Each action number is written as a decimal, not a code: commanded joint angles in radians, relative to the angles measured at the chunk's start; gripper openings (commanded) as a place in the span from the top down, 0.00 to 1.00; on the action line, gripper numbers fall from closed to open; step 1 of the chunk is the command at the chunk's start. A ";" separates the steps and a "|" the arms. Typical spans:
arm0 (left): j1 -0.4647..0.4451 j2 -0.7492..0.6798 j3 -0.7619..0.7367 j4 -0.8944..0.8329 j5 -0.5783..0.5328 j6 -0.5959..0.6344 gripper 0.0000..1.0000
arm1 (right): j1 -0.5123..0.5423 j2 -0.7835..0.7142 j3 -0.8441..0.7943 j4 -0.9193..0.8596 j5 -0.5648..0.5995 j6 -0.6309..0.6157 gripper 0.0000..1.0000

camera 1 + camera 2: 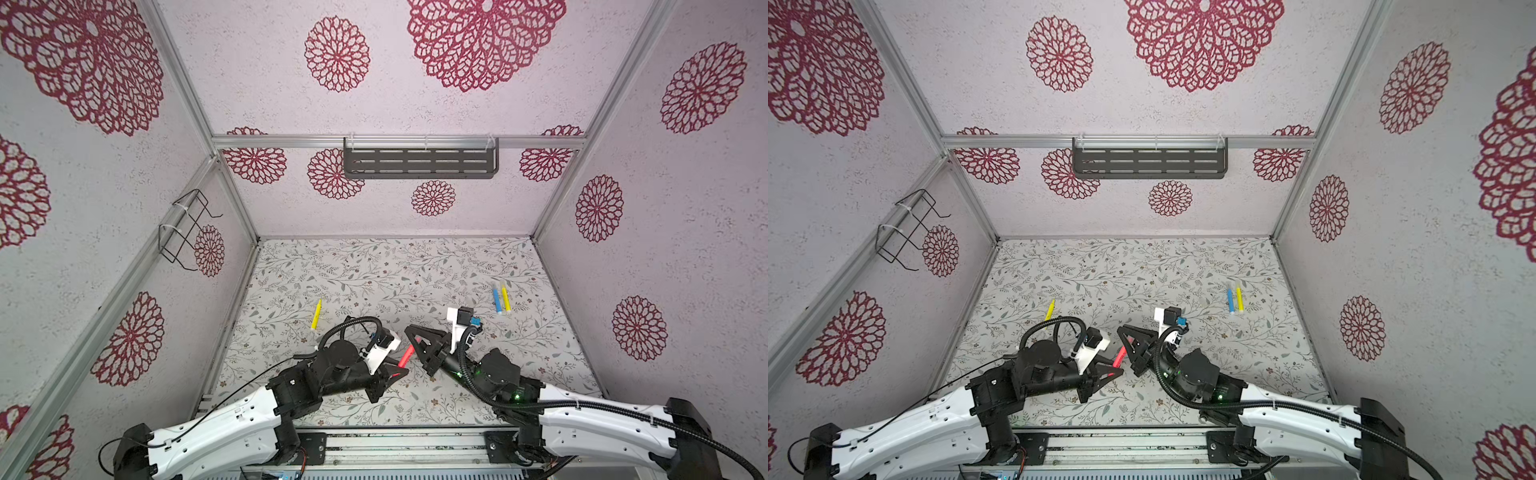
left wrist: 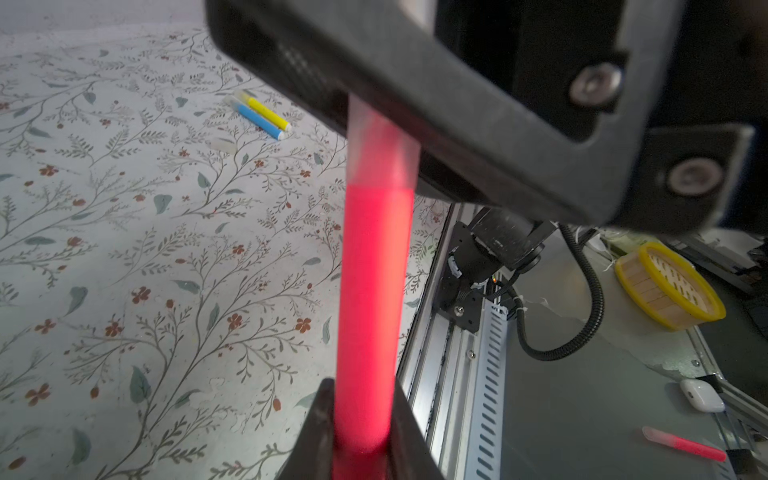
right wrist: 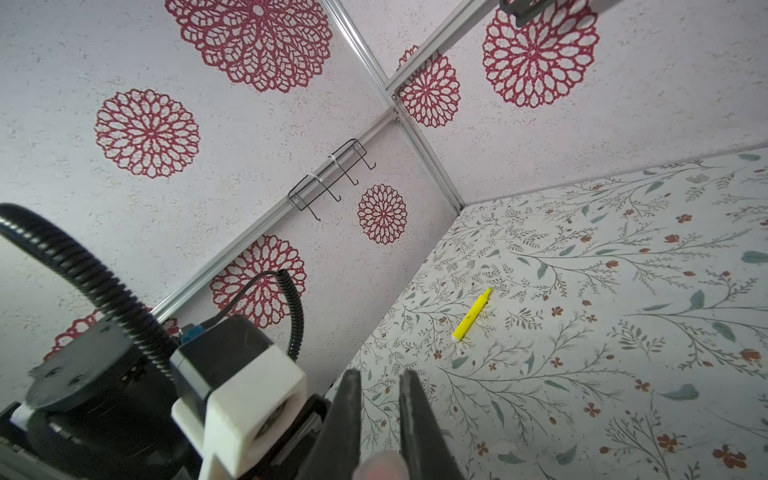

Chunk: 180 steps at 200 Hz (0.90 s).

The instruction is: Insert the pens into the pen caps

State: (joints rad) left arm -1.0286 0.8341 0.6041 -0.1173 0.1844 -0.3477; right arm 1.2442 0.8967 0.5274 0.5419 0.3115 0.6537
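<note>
In both top views the red-pink pen [image 1: 406,356] slants over the floral table [image 1: 374,274], near end in the left gripper [image 1: 395,371], far end in the right gripper [image 1: 417,341]. Left wrist view: black fingers [image 2: 316,436] clamp its smooth round barrel, a frosted clear cap [image 2: 380,141] sheathing the far end. Right wrist view: tapered matte fingers [image 3: 345,424] pinch that cap.

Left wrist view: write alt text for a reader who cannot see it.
A red-pink pen, gripped by the left gripper, has its far end inside a clear cap held by the right gripper. Beyond, a blue pen and a yellow pen lie side by side on the floral table.
</note>
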 commanded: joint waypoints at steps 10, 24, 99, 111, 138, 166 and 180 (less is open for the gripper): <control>0.097 -0.051 0.086 0.462 -0.233 -0.088 1.00 | 0.035 -0.029 0.050 -0.402 -0.350 -0.065 1.00; 0.098 -0.044 0.064 0.455 -0.238 -0.093 1.00 | 0.019 -0.041 0.120 -0.451 -0.355 -0.105 0.54; 0.098 -0.066 0.010 0.423 -0.245 -0.108 1.00 | -0.001 -0.138 0.187 -0.490 -0.328 -0.176 0.05; 0.097 -0.074 0.004 0.416 -0.244 -0.113 1.00 | -0.003 -0.159 0.189 -0.501 -0.309 -0.184 0.06; 0.097 -0.071 -0.006 0.419 -0.240 -0.132 1.00 | -0.020 -0.182 0.219 -0.526 -0.248 -0.202 0.12; 0.096 -0.048 -0.026 0.466 -0.227 -0.163 1.00 | -0.031 -0.143 0.272 -0.508 -0.235 -0.246 0.20; 0.092 -0.040 -0.030 0.470 -0.224 -0.172 1.00 | -0.030 -0.110 0.314 -0.508 -0.242 -0.273 0.23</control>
State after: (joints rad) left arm -0.9329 0.7826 0.5900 0.3031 -0.0429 -0.4881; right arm 1.2186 0.7525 0.7616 0.0074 0.0483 0.4431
